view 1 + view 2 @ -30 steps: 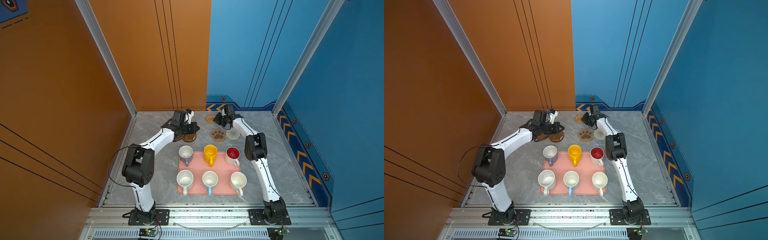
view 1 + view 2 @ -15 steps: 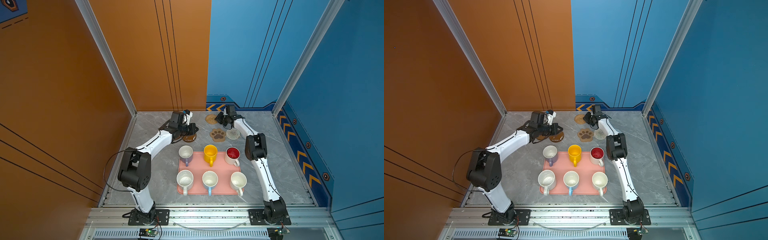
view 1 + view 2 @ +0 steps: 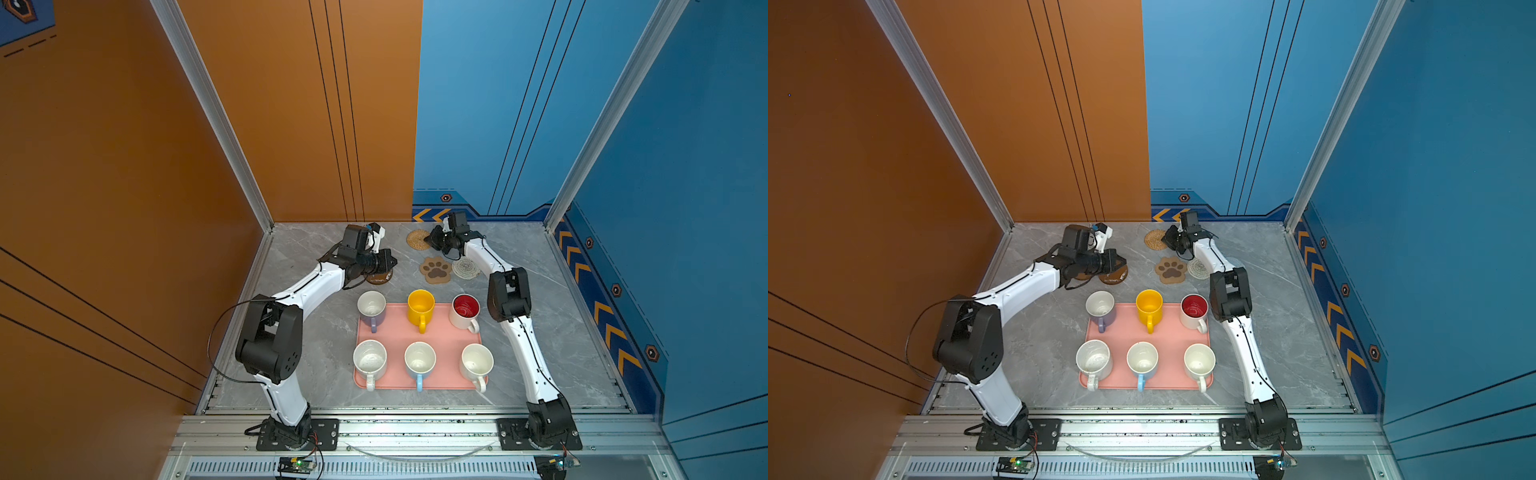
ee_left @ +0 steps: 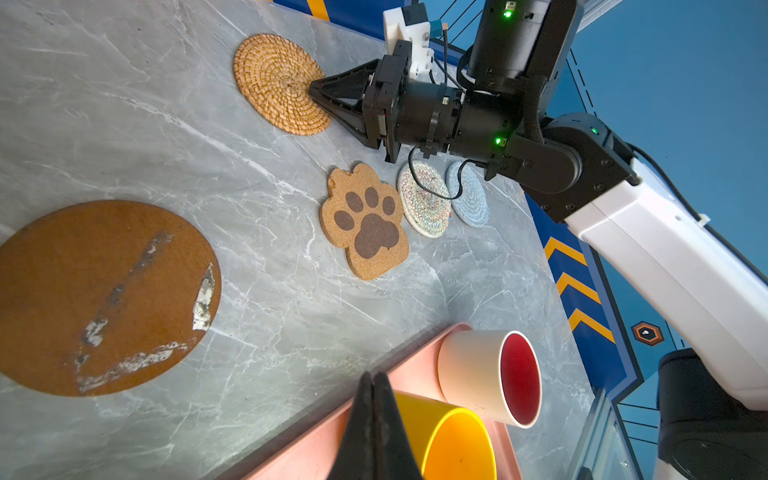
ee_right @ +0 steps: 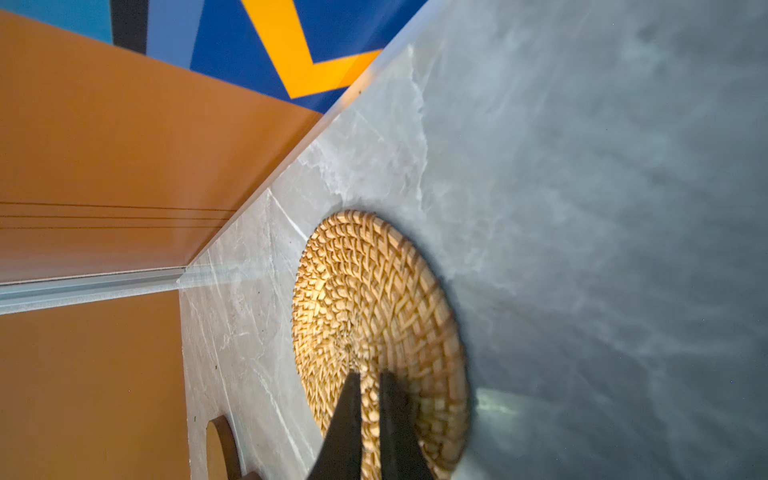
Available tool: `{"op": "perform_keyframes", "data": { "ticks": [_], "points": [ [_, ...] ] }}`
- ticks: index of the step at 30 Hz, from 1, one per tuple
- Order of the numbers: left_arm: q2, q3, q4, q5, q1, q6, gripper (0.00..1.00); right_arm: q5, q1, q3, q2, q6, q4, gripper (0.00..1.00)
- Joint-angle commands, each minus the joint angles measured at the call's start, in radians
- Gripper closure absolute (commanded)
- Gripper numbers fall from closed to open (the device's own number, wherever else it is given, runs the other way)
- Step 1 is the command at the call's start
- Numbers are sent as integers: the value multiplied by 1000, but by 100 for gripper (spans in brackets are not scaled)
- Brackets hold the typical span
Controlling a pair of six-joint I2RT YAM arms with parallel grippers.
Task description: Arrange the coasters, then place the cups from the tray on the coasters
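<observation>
- The tan rattan coaster (image 3: 417, 240) is lying flat at the far middle of the table (image 3: 324, 328).
- The right gripper (image 3: 430, 241) is holding its tips over that coaster's centre, its jaws parted by a narrow slit and clasping nothing.
- The paw coaster (image 3: 435, 270) and white woven coaster (image 3: 465, 268) are lying just nearer, side by side.
- The left gripper (image 3: 392, 262) is hanging over a brown disc (image 3: 379, 277) to the left, pressed together and empty.
- Six cups (image 3: 419, 357) are standing on the pink tray (image 3: 440, 332), nearest.
</observation>
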Motion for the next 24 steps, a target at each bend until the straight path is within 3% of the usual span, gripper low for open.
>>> {"op": "perform_keyframes", "data": {
  "ticks": [1, 8, 24],
  "points": [
    [-42, -24, 13, 19, -5, -3, 100, -28, 23, 14, 25, -49, -154, 90],
    [-42, -43, 30, 14, 3, -17, 100, 42, 65, -13, -36, -197, -343, 90],
    [-85, -113, 67, 8, 26, -30, 100, 101, 119, -76, -107, -317, -496, 91]
  ]
}}
